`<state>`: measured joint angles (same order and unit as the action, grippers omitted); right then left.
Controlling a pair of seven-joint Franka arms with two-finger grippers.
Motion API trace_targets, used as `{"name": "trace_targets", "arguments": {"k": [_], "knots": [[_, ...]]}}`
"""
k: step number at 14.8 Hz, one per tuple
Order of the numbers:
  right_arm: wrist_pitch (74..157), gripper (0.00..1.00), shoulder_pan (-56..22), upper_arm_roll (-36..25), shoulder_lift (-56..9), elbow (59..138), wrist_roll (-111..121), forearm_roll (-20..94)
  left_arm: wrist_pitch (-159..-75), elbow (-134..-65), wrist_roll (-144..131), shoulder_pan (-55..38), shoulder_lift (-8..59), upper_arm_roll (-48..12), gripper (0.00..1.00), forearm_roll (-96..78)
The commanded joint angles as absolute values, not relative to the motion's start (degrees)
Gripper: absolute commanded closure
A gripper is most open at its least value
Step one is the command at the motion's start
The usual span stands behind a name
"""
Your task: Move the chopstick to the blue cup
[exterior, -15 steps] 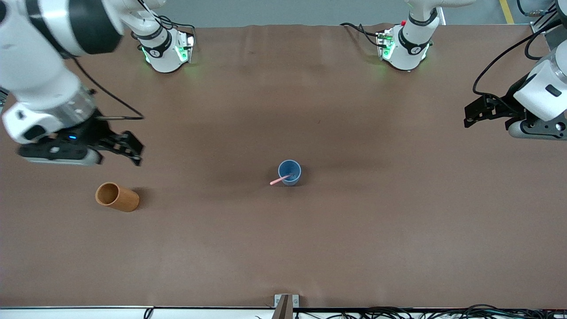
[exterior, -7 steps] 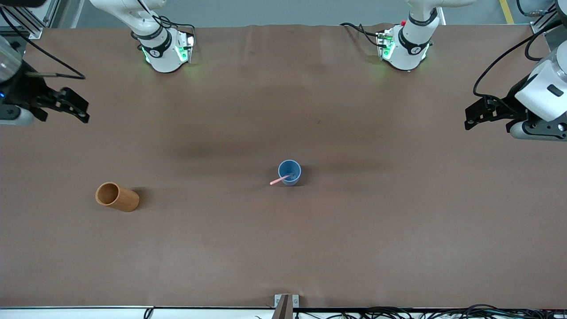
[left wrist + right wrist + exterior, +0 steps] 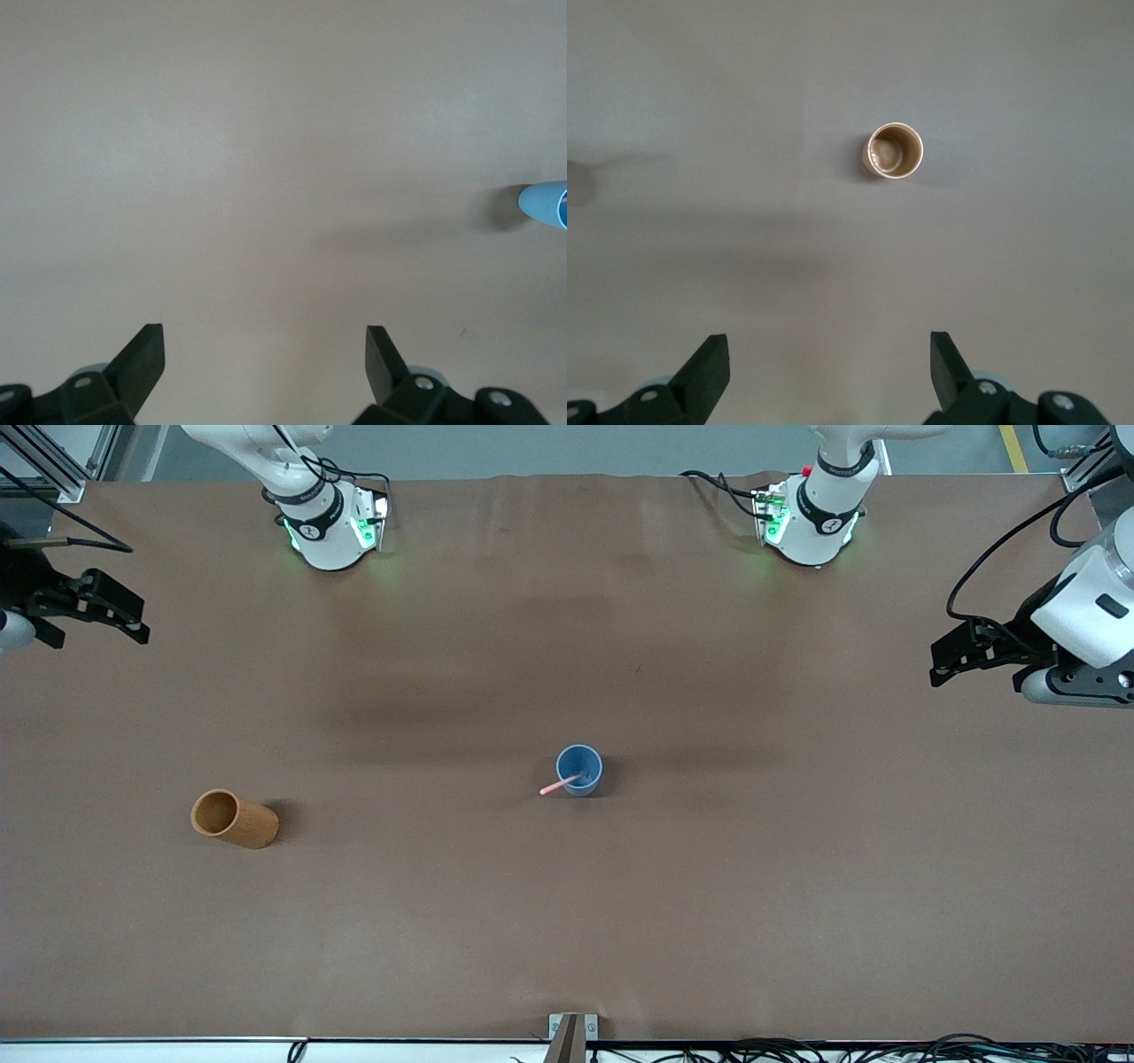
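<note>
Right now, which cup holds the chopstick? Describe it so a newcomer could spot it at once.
Start from the brown table and go to its middle: a small blue cup stands there alone. A pink chopstick leans out over its rim, whereas the larger orange-brown wooden cup, toward the right arm's end, has none.

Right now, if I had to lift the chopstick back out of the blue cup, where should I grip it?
Probably the pink end of the chopstick that leans out over the rim of the blue cup. Come from above: the rest sits inside the cup.
</note>
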<state>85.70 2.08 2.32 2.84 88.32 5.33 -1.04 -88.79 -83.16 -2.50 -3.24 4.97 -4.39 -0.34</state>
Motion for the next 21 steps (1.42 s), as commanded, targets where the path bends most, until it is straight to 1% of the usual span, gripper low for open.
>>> {"name": "trace_targets", "arguments": {"k": [1,3,6,19,21], "knots": [[86.04,0.0,2.9,0.62,2.29,86.84,7.65,0.96,-89.21,-82.36,-2.81,-3.6,5.53,-4.39,0.0,0.35],[86.31,0.0,2.55,-0.44,1.5,86.66,7.21,0.88,-89.21,-82.09,-2.55,-3.43,5.54,-4.39,0.0,0.35],[85.7,0.0,2.2,-0.44,1.58,86.66,1.6,0.18,-89.21,-82.18,-2.55,-3.52,5.54,-4.39,0.0,0.53],[86.75,0.0,0.88,-0.53,1.67,87.19,0.62,-0.7,-89.03,-82.18,-2.55,-3.43,5.54,-4.39,0.0,0.62],[86.75,0.0,0.97,-0.53,1.67,87.1,-2.88,-0.7,-89.03,-82.18,-2.55,-3.43,5.54,-4.39,0.0,0.62]]}}
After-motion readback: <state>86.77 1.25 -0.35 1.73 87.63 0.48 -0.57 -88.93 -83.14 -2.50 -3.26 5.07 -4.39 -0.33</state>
